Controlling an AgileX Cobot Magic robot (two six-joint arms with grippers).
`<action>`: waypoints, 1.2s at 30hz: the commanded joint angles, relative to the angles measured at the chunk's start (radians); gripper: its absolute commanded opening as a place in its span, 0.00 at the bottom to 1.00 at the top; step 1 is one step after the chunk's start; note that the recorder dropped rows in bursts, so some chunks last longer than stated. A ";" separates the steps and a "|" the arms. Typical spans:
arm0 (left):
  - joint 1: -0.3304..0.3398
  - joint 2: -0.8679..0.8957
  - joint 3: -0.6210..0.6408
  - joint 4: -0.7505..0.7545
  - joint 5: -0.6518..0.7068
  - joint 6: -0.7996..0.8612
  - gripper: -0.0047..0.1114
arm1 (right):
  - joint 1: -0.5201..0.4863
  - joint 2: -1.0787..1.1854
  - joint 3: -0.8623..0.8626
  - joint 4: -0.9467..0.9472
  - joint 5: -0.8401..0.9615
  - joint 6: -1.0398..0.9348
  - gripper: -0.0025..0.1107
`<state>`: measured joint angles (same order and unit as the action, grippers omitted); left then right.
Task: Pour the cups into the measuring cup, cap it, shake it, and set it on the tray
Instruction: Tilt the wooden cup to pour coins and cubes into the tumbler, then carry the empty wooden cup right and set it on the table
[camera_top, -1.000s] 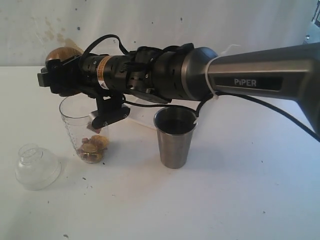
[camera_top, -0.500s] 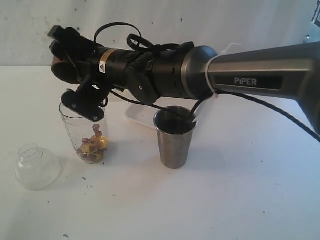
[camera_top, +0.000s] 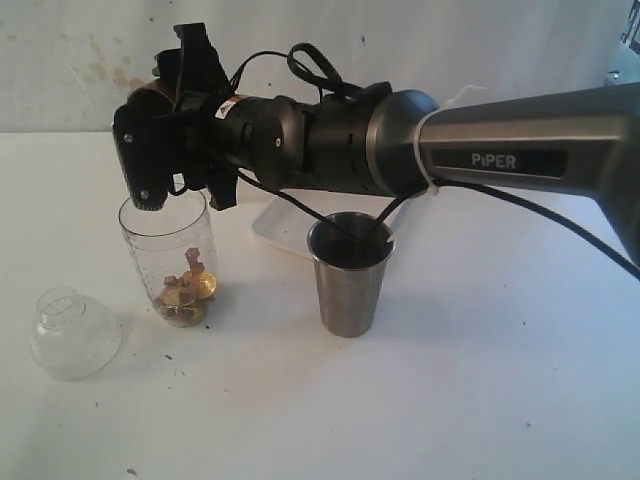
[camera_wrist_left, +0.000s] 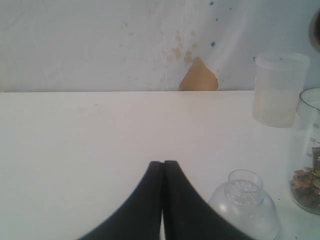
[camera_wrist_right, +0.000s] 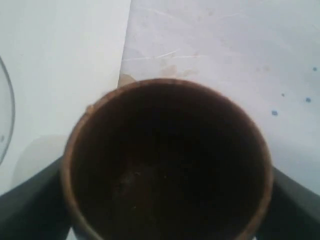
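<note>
While wooden cup (camera_wrist_right: 167, 165) hovers, measuring cup (camera_top: 168, 250) stands below.

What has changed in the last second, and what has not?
The right gripper, holding the rounded brown wooden cup, rolled its wrist over the tall clear measuring cup, turning the wooden cup back toward upright. The pile of brown pieces inside seems slightly higher. Nothing was grasped or released. The tapered stainless-steel tumbler, clear domed cap and flat white tray stayed put.

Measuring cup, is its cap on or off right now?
Off. The measuring cup stands open-topped, and the clear domed cap sits apart on the table beside it.
</note>
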<state>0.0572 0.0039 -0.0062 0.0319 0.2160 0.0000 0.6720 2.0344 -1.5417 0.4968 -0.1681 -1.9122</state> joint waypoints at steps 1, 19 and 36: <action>-0.001 -0.004 0.006 -0.001 -0.012 0.000 0.04 | -0.005 -0.007 -0.008 0.010 -0.014 0.010 0.02; -0.001 -0.004 0.006 -0.001 -0.012 0.000 0.04 | -0.005 -0.064 -0.008 0.641 -0.511 1.033 0.02; -0.001 -0.004 0.006 -0.001 -0.012 0.000 0.04 | -0.085 -0.145 0.024 1.248 -0.831 0.015 0.02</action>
<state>0.0572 0.0039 -0.0062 0.0319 0.2160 0.0000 0.6243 1.8939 -1.5364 1.7185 -0.9695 -1.7540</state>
